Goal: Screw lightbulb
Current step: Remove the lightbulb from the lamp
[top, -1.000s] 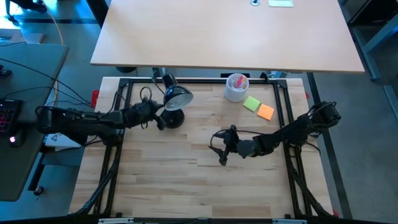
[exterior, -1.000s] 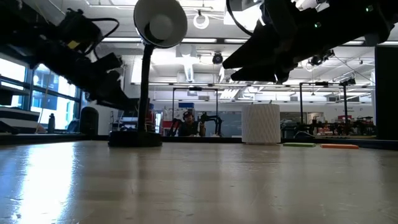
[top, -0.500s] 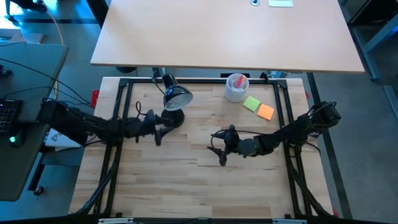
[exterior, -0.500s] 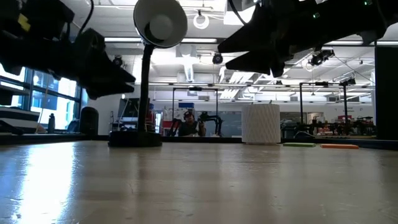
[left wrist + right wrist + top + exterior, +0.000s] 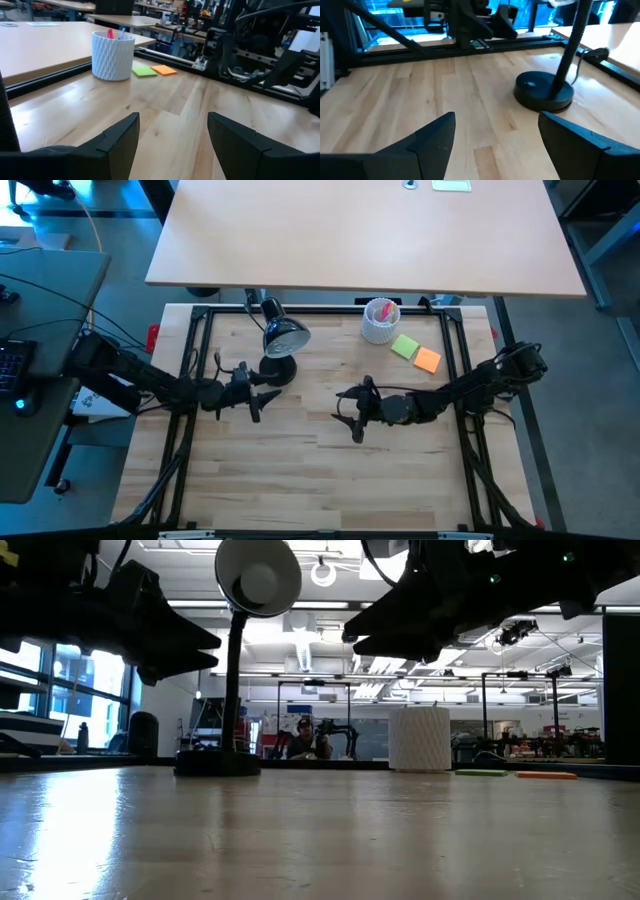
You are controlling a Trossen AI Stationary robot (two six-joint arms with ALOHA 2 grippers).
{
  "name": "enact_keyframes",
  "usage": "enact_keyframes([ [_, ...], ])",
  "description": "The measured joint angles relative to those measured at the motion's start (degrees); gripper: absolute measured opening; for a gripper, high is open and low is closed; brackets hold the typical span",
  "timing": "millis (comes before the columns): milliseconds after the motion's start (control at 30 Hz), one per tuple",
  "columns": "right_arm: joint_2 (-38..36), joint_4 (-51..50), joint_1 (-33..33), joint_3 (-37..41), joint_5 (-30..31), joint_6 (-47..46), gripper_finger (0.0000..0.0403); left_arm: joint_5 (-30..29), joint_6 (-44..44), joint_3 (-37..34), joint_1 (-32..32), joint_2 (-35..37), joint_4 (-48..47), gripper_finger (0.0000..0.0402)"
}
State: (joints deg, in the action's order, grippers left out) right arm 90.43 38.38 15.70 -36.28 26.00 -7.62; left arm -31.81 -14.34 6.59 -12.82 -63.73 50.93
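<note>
The black desk lamp stands at the table's far left on its round base (image 5: 281, 371), its cone shade (image 5: 287, 336) tilted toward the near edge. In the low view a pale rounded shape, the lightbulb (image 5: 259, 580), sits in the middle of the shade's opening. My left gripper (image 5: 264, 396) hovers open and empty just near-left of the lamp's base, pointing level toward the table's right. My right gripper (image 5: 344, 411) hovers open and empty at the table's middle, pointing left toward the lamp's base (image 5: 543, 93). Neither touches the lamp.
A white ribbed cup (image 5: 380, 321) with pens stands at the far edge, right of the lamp. Beside it lie a green sticky pad (image 5: 404, 346) and an orange one (image 5: 427, 360). A black frame (image 5: 200, 320) borders the wooden table.
My left gripper has swung away from the left side of the lamp's base toward the table's near edge and has turned to point toward the right. It has stayed open. The lamp has kept still.
</note>
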Motion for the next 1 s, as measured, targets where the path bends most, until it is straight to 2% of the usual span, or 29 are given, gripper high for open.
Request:
enact_keyframes([
  [100,0.2,-1.6,1.4,-2.8,0.5,4.0,0.0284,-1.2,0.0,1.0,0.0,-1.4,0.0,0.0229],
  [167,0.9,-3.8,2.7,-6.8,2.2,9.9,0.0284,-1.8,0.0,1.6,0.0,-2.4,0.0,0.0229],
  [233,2.5,-6.7,4.0,-12.3,6.2,17.2,0.0284,-2.2,0.0,2.3,0.1,-3.5,0.0,0.0229],
  [367,6.0,-14.0,5.7,-24.2,18.0,30.8,0.0284,-2.3,1.1,3.4,0.1,-5.2,-0.1,0.0229],
  [433,7.3,-17.7,5.8,-29.3,21.8,33.5,0.0284,-2.3,1.4,3.8,0.1,-5.7,-0.1,0.0229],
  [500,8.0,-20.5,5.7,-33.2,22.4,33.3,0.0284,-2.3,1.8,4.2,0.1,-5.9,-0.1,0.0229],
  [767,8.2,-21.2,4.3,-39.1,19.5,33.5,0.0284,-2.5,5.0,4.2,0.1,-5.9,-0.2,0.0229],
  [833,8.2,-20.2,3.4,-39.1,14.8,33.1,0.0284,-2.5,5.0,4.2,0.1,-5.9,-0.2,0.0229],
  [1000,8.2,-20.0,1.0,-38.3,-1.2,27.3,0.0284,-2.6,6.5,4.2,0.1,-5.9,-0.2,0.0229],
])
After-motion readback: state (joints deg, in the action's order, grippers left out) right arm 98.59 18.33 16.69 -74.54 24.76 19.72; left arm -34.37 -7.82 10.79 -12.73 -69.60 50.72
